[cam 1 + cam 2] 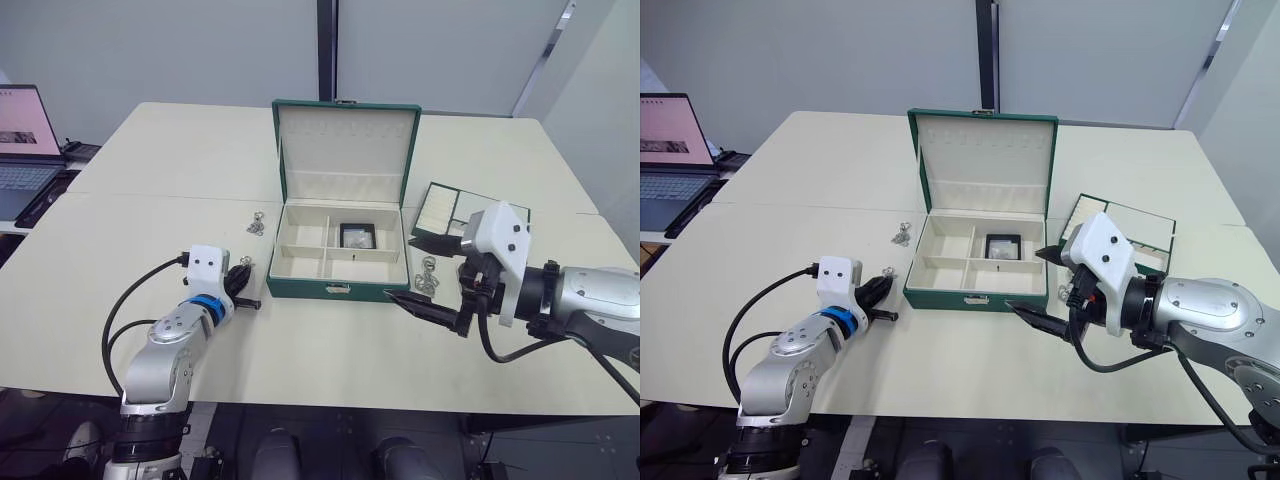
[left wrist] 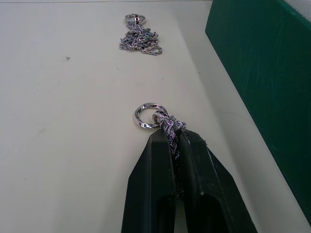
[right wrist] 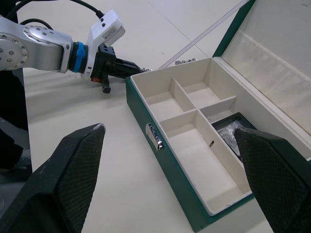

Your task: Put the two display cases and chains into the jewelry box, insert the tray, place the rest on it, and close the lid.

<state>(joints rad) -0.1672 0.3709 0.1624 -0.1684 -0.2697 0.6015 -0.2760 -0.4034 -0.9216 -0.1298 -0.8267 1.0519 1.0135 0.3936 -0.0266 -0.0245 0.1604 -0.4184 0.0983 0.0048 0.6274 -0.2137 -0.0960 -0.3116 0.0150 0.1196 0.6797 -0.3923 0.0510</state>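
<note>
Nearest the robot, to the left of the dark green rectangular jewelry box (image 1: 340, 262) with cream lining: left gripper (image 1: 243, 283), its two black fingers pinched tight on a small silver link chain (image 2: 165, 127), low over the pale cream table (image 1: 150, 230). Chain's silver ring (image 2: 146, 115) poking out past the fingertips, chain strung along the line of the fingers, parallel with the box's green left wall. To the right of the box's front, right gripper (image 1: 437, 282) held wide, fingers far apart and holding nothing, aimed leftward at the box, one fingertip close by the front right corner.

Box set with its long axis running left to right, small silver clasp (image 1: 338, 288) facing the robot, cream dividers splitting the inside. One flat square black-framed display case (image 1: 357, 235) lying flat in the rear right compartment. Just beside the box's right wall, a second silver chain bunch (image 1: 428, 276) on the table.

Left of the box and farther back, a third chain bunch (image 1: 256, 223) on the table, apart from the wall. Behind the right gripper, right of the box, the shallow green-rimmed tray (image 1: 450, 207) with cream compartments. At the box's rear edge, the hinged dark green lid (image 1: 346, 150) standing upright, cream inner face toward the robot.
</note>
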